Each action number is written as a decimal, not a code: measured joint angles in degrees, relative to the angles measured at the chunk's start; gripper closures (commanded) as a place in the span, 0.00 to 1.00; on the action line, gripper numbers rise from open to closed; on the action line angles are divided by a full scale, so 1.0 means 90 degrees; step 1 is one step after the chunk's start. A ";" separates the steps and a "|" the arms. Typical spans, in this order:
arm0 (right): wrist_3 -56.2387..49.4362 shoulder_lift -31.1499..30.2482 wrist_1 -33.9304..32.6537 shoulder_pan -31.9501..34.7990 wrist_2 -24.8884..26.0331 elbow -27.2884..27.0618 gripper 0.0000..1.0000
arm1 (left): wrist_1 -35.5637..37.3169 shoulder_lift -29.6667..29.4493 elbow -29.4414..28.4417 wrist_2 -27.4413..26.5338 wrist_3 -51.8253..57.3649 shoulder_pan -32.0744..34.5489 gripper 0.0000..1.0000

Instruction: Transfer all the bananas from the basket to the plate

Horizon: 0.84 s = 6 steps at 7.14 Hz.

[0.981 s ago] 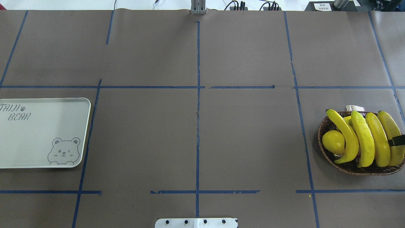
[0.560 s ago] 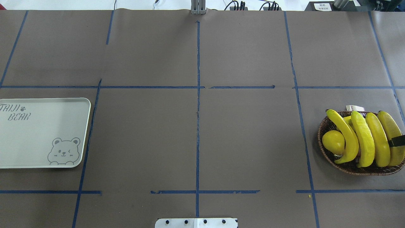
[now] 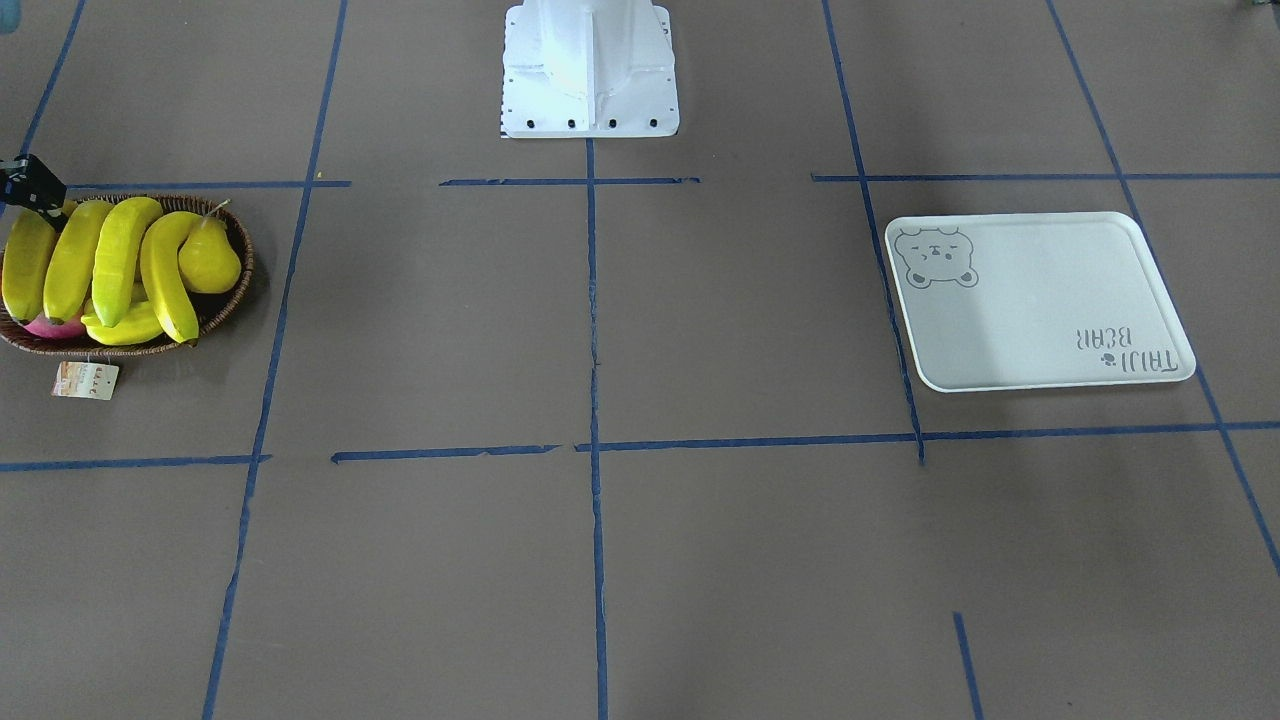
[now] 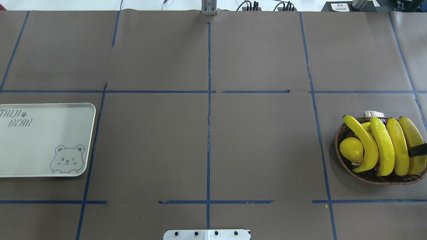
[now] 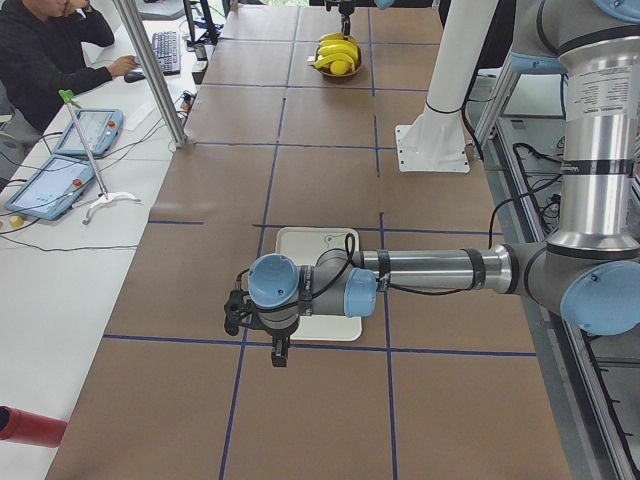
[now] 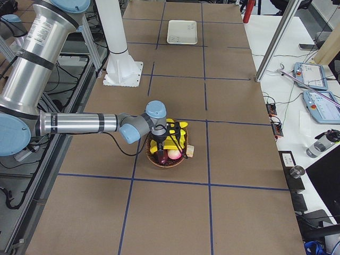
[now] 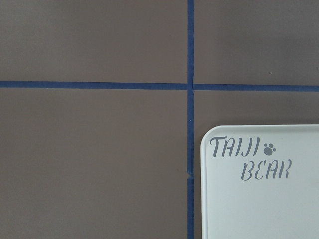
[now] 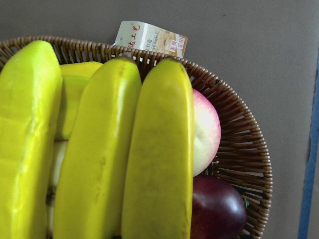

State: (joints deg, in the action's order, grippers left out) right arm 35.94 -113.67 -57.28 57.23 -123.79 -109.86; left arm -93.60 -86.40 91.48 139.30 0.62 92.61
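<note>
Overhead exterior: right gripper point(image 4: 421, 150) cut off, seemingly over bananas point(image 4: 398, 146).

top view from behind, front view facing back, one at each table point(image 4: 260, 143) end, two close wrist views, basket point(image 4: 370, 179) in five

Robot lab / test cell. The table point(image 4: 260, 143) is papered brown, with a blue tape grid point(image 4: 208, 133) splitting it into zones. A white bolted pedestal base point(image 3: 590, 70) sits at top centre of the front view. The industrial left arm point(image 5: 430, 270) spans the left side view. Along that view's left, a white bench point(image 5: 40, 290) carries teach pendants point(image 5: 88, 132) and a keyboard point(image 5: 166, 52), with a seated person point(image 5: 45, 55) at upper left. An aluminium post point(image 5: 150, 75) stands beside the bench. Cables point(image 4: 248, 6) run along the overhead view's top edge.
</note>
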 measured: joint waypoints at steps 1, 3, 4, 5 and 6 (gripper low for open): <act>0.0001 0.0007 0.0004 -0.0006 0.0000 0.0038 0.63 | 0.0000 0.0000 0.0001 0.0029 0.0000 0.0001 0.00; 0.0001 0.0013 0.0007 -0.0010 -0.0005 0.0063 0.98 | 0.0000 0.0000 0.0002 0.0161 0.0000 0.0003 0.00; 0.0001 0.0011 0.0007 -0.0009 -0.0005 0.0066 0.99 | 0.0000 0.0000 0.0002 0.0189 0.0000 0.0002 0.00; -0.0005 -0.0006 0.0009 0.0003 -0.0007 0.0064 1.00 | 0.0000 0.0000 0.0002 0.0202 0.0000 -0.0002 0.00; -0.0028 -0.0056 0.0012 0.0031 -0.0035 0.0018 1.00 | 0.0000 0.0000 0.0001 0.0207 0.0000 -0.0006 0.00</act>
State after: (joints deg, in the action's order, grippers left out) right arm 35.69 -114.18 -57.17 57.50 -124.10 -109.70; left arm -93.60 -86.40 91.48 141.17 0.62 92.56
